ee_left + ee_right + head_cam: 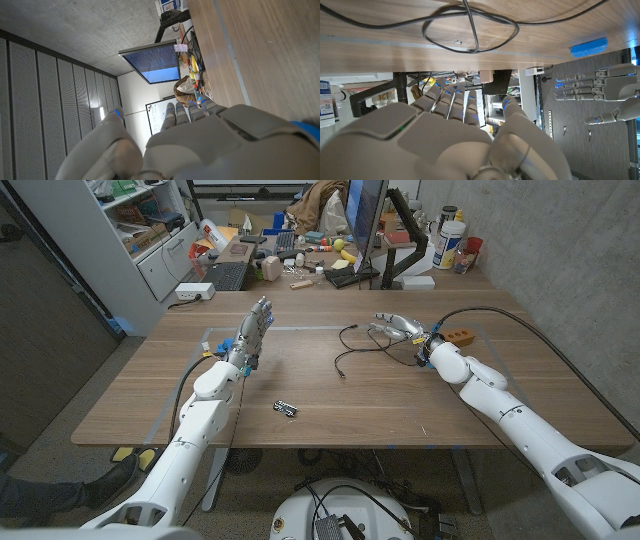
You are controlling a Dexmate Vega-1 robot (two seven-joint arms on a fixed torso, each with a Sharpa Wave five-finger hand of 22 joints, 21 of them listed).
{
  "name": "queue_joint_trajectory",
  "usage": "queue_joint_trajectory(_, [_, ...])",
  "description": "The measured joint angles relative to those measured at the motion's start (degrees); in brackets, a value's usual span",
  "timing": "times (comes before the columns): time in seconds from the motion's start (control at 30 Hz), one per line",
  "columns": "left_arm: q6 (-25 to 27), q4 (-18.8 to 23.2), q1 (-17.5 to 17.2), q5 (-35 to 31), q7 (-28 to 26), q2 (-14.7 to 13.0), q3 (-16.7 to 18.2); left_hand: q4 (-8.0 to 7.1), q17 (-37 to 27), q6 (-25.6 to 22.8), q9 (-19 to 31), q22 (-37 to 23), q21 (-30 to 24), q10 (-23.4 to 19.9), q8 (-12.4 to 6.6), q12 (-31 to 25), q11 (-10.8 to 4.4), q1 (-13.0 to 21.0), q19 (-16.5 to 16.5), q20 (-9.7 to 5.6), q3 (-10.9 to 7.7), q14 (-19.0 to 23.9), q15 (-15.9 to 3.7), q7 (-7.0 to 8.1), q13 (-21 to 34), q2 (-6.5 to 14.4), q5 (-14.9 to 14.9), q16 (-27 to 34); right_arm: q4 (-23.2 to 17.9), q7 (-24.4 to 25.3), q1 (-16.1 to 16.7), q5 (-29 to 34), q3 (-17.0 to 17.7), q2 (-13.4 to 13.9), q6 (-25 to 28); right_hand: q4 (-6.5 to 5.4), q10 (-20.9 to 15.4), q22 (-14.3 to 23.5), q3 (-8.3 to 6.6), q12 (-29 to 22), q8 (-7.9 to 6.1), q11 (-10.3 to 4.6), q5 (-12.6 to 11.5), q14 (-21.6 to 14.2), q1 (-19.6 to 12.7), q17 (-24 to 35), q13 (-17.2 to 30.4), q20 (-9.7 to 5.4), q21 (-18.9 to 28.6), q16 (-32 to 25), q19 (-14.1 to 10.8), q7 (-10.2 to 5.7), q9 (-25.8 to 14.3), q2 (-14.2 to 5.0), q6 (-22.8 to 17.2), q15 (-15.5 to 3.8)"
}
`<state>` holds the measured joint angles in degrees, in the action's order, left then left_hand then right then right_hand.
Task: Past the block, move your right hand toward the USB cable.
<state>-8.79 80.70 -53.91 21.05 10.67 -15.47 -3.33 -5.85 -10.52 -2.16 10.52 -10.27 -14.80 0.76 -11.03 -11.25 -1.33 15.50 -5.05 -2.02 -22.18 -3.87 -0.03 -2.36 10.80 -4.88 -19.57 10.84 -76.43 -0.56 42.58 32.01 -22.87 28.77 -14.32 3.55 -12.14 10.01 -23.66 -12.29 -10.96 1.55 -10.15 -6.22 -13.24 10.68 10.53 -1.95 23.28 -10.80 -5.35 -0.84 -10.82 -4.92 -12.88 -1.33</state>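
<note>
The fingers (385, 321) of the right hand (402, 328) are extended and slightly spread, holding nothing; in the head view their tips lie at the near end of the thin black USB cable (352, 343), at the coiled part. They do not touch it. In the right wrist view the fingers (451, 102) point toward the loop of the cable (470, 30), which lies on the wooden tabletop (330, 395).

The small orange-brown rectangular block (459, 336) sits behind the right wrist, beside the forearm, so the hand appears already past it.

Recommended procedure for the remaining approach:
- Advance the hand slowly and low along its present line toward the cable loop.
- Keep the fingers apart and level so they do not snag or drag the loop.
- Keep the forearm clear of the block; a sideways sweep could push it.

The left hand (251, 336) stands raised with its fingers extended and apart, empty, well apart from the cable. A small metal part (286, 408) lies on the tabletop nearer the robot, outside the path.
</note>
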Motion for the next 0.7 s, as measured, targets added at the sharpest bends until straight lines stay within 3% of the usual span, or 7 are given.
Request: queue_joint_trajectory(0.7, [0.0,-0.8,0.8,0.1,0.8,-0.3,-0.2,-0.24,0.0,0.0,0.0,0.0,0.4,0.3,0.0,0.0,-0.32,0.2,0.0,0.0,0.24,0.0,0.0,0.0,0.0,0.2,0.0,0.0,-1.1,0.0,-0.9,5.9,-2.4,1.6,4.4,0.24,1.1,0.0,-0.24,0.3,0.04,0.5,0.0,0.9,0.0,0.0,0.0,-0.1,-1.3,0.2,1.3,-0.19,0.0,0.0,0.2,0.3])
